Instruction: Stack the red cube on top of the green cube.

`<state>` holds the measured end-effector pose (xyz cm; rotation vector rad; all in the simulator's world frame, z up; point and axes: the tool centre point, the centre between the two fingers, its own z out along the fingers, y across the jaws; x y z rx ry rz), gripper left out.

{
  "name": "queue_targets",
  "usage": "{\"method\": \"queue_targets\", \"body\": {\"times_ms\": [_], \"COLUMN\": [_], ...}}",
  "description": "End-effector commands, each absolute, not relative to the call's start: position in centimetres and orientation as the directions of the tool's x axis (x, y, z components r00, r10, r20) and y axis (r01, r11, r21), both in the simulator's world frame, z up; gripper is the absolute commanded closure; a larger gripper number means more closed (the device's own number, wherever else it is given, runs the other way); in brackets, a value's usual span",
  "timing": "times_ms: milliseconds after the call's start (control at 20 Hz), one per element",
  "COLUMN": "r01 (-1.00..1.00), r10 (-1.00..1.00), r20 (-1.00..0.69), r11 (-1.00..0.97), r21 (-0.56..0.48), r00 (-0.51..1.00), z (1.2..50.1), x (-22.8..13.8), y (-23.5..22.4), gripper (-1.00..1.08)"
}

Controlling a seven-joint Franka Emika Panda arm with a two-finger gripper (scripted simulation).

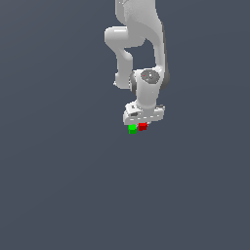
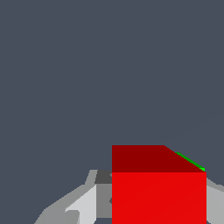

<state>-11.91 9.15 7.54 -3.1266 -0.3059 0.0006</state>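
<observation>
The surroundings are one flat slate-grey ground [image 1: 58, 185] — no wall, furniture or window shows in either view. In the exterior view the grey runs edge to edge, a shade lighter toward the lower half, with no seam or horizon. The wrist view shows the same plain grey surface — even, untextured. Light is soft and diffuse; shadows on the ground are barely visible.

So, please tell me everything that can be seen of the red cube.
The red cube is tiny, bright red and plain-faced, with no marks; its surface looks matte. In the exterior view it sits just under the white gripper, beside the green cube, on that view's right and slightly higher. In the wrist view it fills the space between grey fingers. Whether the fingers press it, or the cubes touch, cannot be told.
</observation>
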Motion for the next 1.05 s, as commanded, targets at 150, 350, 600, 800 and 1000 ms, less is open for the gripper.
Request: {"method": "queue_targets", "body": {"times_ms": [150,350,600,800,1000], "r01": [0.195,0.195,0.195,0.195,0.195], "r10": [0.195,0.195,0.195,0.195,0.195], "r20": [0.0,0.0,0.0,0.0,0.0], "r11": [-0.981,-0.981,-0.981,-0.981,-0.981], "r21": [0.0,0.0,0.0,0.0,0.0], "r00": [0.981,0.981,0.981,0.981,0.981], "z": [6.6,6.3,6.2,6.2,6.2], "x": [-13.2,-13.5,-13.5,-13.5,-13.5], "y": [5.7,4.5,4.2,4.2,4.2], "gripper": [1.08,1.08,-0.92,-0.92,-0.92]}}
